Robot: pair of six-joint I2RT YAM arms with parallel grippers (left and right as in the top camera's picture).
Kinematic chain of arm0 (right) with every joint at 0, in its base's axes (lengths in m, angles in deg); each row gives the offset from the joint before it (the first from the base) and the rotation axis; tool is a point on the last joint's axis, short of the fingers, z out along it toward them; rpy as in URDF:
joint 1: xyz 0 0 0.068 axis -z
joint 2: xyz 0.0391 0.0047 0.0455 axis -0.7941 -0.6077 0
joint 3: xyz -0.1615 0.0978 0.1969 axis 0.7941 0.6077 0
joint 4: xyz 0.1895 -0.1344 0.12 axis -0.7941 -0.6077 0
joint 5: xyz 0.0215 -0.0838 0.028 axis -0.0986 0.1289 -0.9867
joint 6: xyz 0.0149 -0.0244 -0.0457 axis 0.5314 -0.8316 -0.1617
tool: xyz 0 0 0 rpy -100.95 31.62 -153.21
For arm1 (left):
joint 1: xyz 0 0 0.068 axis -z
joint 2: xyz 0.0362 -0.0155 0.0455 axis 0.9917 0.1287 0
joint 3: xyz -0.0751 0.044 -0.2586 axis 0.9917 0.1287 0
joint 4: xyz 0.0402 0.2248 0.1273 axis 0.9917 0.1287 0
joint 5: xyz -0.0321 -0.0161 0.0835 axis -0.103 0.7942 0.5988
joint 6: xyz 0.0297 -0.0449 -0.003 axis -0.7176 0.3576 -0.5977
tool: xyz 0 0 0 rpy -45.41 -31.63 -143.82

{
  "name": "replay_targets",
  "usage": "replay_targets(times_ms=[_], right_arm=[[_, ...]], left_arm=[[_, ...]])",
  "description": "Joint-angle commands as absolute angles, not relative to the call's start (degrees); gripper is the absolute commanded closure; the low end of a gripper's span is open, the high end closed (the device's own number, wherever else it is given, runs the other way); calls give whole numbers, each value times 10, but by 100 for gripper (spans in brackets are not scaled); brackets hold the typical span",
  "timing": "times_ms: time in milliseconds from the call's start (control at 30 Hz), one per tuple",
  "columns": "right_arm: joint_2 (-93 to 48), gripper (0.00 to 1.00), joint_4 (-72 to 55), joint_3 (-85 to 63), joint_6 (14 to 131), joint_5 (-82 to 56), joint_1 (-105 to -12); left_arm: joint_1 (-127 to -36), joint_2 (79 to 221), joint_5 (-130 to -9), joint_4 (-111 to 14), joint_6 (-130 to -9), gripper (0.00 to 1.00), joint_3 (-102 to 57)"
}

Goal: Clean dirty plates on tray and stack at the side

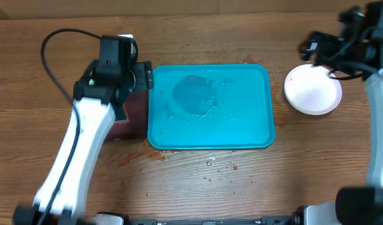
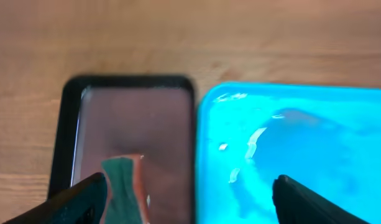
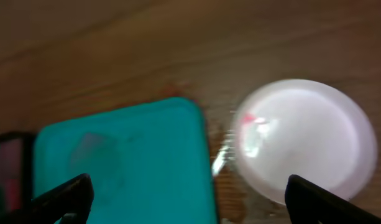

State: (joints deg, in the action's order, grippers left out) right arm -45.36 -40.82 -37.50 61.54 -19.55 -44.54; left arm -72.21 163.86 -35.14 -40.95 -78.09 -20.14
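Under the trays and the plate there's the counter (image 1: 197,194) to look at from where I'm standing: warm brown wood, the grain running side to side in long bands, darker streaks threading through it. The light comes soft and even from above, and the shadows on the boards are faint. Along the near stretch there's a scatter of pale crumbs and droplets (image 1: 219,165) glinting on the wood. Just left of that is a reddish smear (image 1: 125,159). The far edge reads paler, and it goes blurry in the close-up views.
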Motion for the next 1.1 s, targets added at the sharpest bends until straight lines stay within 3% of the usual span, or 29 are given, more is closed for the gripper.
replay_targets(times_ms=[0,133,300,467,633,1067], right_arm=[[-389,0,-403,-388,617,-204,-501],[-338,0,-416,-387,617,-168,-552],[-287,0,-411,-325,621,-168,-593],[-168,0,-274,-118,647,-164,-619],[-36,0,-139,84,646,-164,-641],[-7,0,-127,126,644,-149,-641]], left_arm=[[-680,1530,-344,-406,-818,9,-210],[-623,1454,-289,-380,-817,0,-210],[-539,1392,-270,-308,-759,0,-196],[-411,1318,-152,-331,-667,0,-73],[-299,1239,-91,-437,-667,0,65],[-286,1227,-28,-483,-714,0,89]])
